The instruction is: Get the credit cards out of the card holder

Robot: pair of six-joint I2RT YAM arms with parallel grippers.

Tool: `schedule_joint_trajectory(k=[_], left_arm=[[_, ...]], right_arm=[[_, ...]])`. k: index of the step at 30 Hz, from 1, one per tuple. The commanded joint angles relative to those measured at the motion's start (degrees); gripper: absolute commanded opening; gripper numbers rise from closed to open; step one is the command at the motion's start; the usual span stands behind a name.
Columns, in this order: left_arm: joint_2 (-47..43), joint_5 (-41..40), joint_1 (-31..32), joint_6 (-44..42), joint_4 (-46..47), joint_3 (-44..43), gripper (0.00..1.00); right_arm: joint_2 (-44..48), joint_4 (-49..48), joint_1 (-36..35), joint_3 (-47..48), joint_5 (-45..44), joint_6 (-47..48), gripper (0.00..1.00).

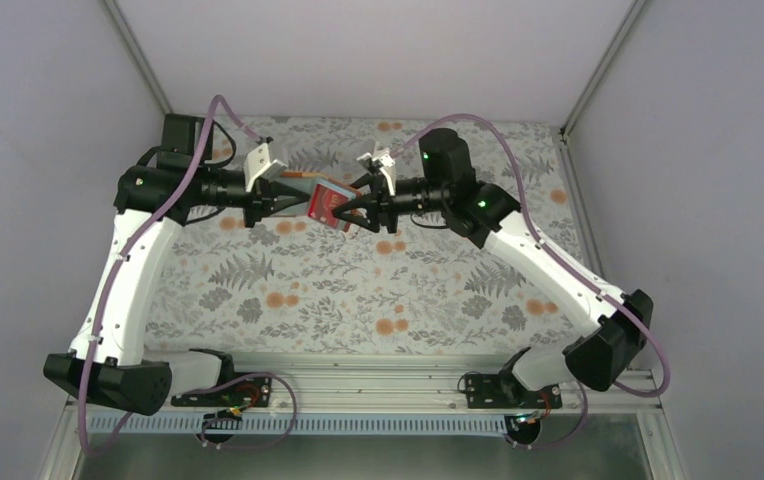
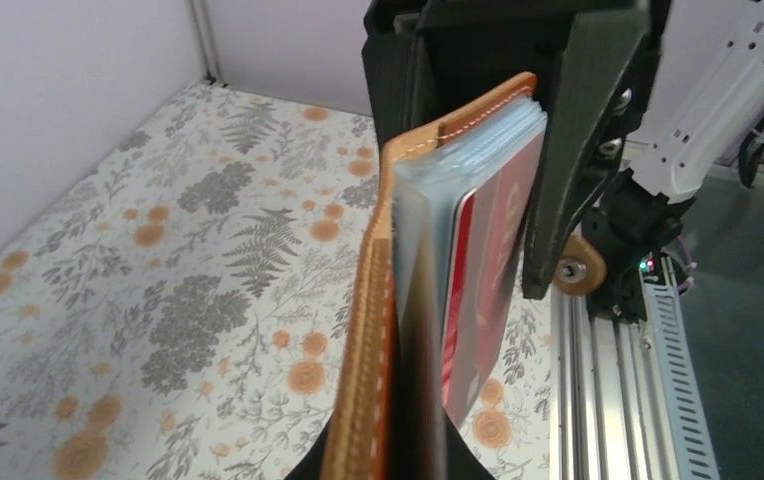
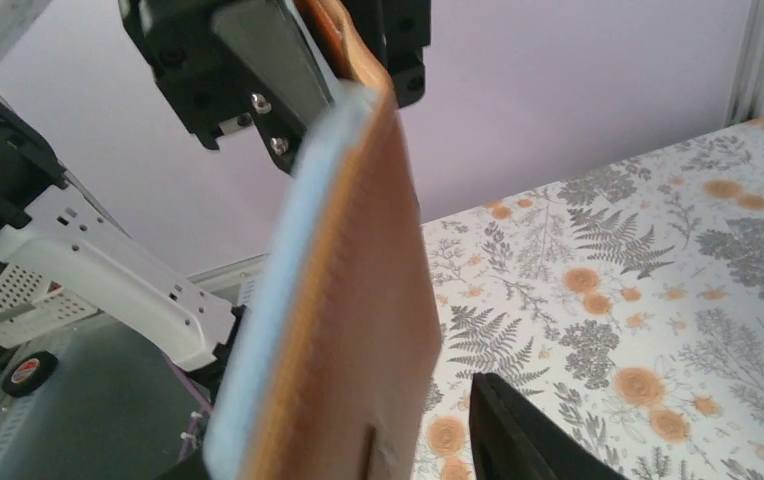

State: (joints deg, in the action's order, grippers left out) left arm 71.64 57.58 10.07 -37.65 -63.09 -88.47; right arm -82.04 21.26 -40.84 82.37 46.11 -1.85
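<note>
The card holder [image 1: 326,205] hangs in mid-air above the tabletop [image 1: 358,300], between the two pincers. This probably lets one steady it while the other works the pockets. The left pincer [image 1: 300,198] looks clamped on the holder's near end, which stands edge-on between its tips. The right pincer [image 1: 356,205] straddles the far end with its jaws apart. One finger [image 3: 513,430] stands clear of the brown leather, with nothing gripped yet. There is one holder, and one red card [image 2: 488,260] shows in the pale pockets [image 2: 458,160], just inside the right pincer's reach. Any other cards are hidden, so they can't be counted. No card is out yet.
</note>
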Motion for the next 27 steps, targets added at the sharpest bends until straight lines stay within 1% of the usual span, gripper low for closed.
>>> schedule_joint_trajectory(k=[1,4,9,13,17,18,21,22,24,25,27], left_arm=[[0.03,6.33,-0.47,0.83,0.59,-1.94,0.02],[-0.16,6.53,-0.56,0.7,0.5,-1.85,0.02],[-0.35,5.84,-0.57,0.84,0.84,-0.74,0.02],[-0.48,5.54,-0.66,1.55,1.25,-0.22,0.02],[-0.4,5.12,-0.64,1.83,1.43,-0.22,0.02],[-0.51,4.98,-0.7,1.8,1.33,-0.22,0.02],[-0.53,3.5,-1.16,2.64,1.85,-0.23,0.03],[-0.59,2.41,-1.45,3.67,2.49,-0.11,0.05],[-0.67,-0.64,-2.51,6.13,4.6,0.31,0.17],[-0.58,-2.1,-3.01,7.31,5.56,0.45,0.26],[-0.44,-4.89,-3.88,8.78,6.73,0.38,0.4]], right_arm=[[3.26,-7.51,1.73,-6.02,0.39,-2.89,0.47],[4.09,-9.79,1.97,-7.81,1.96,-4.43,0.47],[5.3,-11.83,2.08,-8.89,1.97,-5.22,0.38],[4.92,-12.64,2.08,-8.66,3.15,-6.12,0.26],[4.56,-13.08,2.08,-8.14,4.46,-6.47,0.07],[4.62,-13.04,2.08,-8.18,4.51,-6.29,0.05],[4.89,-12.13,2.16,-8.19,3.78,-5.85,0.04],[5.01,-11.6,2.23,-8.22,3.13,-5.92,0.04],[4.91,-10.61,2.64,-8.11,1.33,-6.73,0.04],[4.76,-10.05,2.92,-7.94,-0.5,-7.34,0.04],[4.37,-8.58,3.76,-7.49,-4.02,-9.2,0.04]])
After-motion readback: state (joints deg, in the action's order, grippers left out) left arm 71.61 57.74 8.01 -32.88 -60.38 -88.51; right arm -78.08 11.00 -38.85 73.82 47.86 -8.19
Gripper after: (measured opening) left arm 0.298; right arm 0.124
